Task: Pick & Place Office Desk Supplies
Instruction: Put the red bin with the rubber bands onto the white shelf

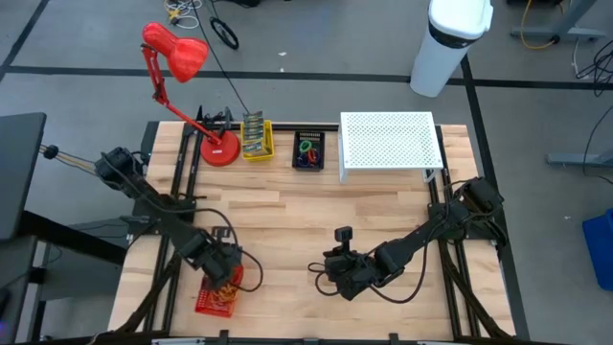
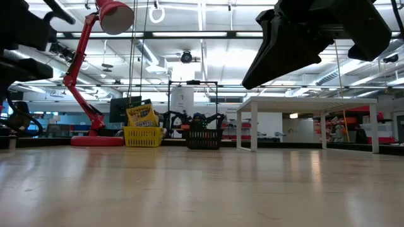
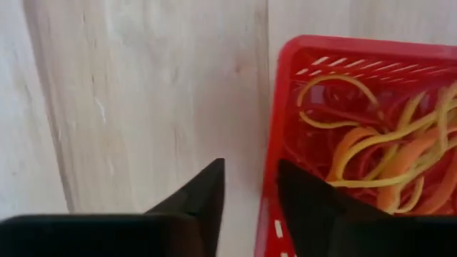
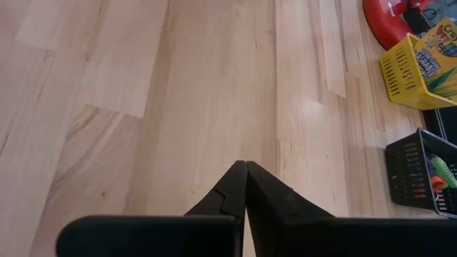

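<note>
Near edge of pale wood-plank worktop (image 1: pixel 287 206): left hand (image 1: pixel 222 268) low over red slotted plastic basket (image 1: pixel 216 295), fingers (image 3: pixel 203 200) part open, straddling basket wall, one inside, one outside; nothing visibly gripped. Left wrist and high views: tangle of thin yellow, orange and red rubber bands (image 3: pixel 378 153) filling basket.

Right hand (image 1: pixel 337 280) over bare wood near front centre, pointed fingers (image 4: pixel 246 189) pressed tip to tip, empty.

Far edge, from left in high view: red desk lamp (image 1: pixel 177 57) on round base; yellow lattice basket (image 1: pixel 256 144) packed upright with yellow-and-green crayon boxes (image 2: pixel 141 116); black mesh basket (image 1: pixel 307 151) with small green, red and blue loops (image 1: pixel 308 153); white perforated metal riser (image 1: pixel 388 142) on legs.

Lettering on crayon boxes seen in low and right wrist views, too small to read with certainty. Low view: baskets in row between lamp base and riser, left hand's red basket out of frame.
</note>
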### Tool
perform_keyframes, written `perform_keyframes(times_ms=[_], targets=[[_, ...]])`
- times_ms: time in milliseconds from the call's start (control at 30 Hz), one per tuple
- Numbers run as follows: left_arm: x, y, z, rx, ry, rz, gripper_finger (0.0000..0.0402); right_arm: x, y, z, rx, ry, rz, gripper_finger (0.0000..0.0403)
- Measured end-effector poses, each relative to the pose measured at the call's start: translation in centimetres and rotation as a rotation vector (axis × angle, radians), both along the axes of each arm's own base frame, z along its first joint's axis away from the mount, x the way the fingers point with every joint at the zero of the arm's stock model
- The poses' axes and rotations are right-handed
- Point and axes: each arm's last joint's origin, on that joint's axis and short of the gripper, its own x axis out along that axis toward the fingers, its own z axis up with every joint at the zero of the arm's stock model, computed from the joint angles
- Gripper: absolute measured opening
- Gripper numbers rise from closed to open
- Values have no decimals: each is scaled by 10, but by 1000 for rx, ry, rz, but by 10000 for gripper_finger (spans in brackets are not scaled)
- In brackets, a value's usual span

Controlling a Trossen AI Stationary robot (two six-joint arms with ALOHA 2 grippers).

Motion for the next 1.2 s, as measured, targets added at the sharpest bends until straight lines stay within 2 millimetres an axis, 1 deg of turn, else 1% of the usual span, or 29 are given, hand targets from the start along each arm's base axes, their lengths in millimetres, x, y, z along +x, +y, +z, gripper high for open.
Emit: perform_keyframes(times_ms=[67, 200, 233, 333, 467, 600, 733, 833, 900, 1000, 1100, 1200], targets=[[1, 0, 0, 2, -10, -35, 105, 0, 0, 0, -1, 1, 0, 17], [8, 2, 2, -15, -47, -99, 22, -2, -1, -1, -18, 27, 0, 17], [10, 4, 4, -19, -52, -98, 17, -3, -2, -2, -27, 41, 0, 17], [19, 14, 6, -19, -82, -103, 17, -6, -4, -2, -27, 62, -20, 17], [40, 33, 11, -50, -164, -114, 16, -15, -5, 4, -25, 77, -51, 17], [67, 61, 13, -75, -263, -93, 16, -30, -3, 16, -35, 67, -86, 17], [95, 96, 11, -28, -357, -78, 16, -45, 2, 27, -41, 38, -112, 10], [121, 122, 10, 7, -391, -66, 16, -51, 5, 29, -37, 22, -127, 4], [140, 138, 9, -4, -406, -73, 16, -54, 4, 27, -22, 14, -136, 8], [171, 160, 6, -27, -410, -78, 16, -59, 0, 18, -5, 13, -153, 11], [198, 176, 5, -39, -423, -98, 17, -62, -3, 9, 7, 15, -158, 6], [221, 185, 4, -56, -443, -116, 19, -64, -4, 3, 8, 22, -156, 4]])
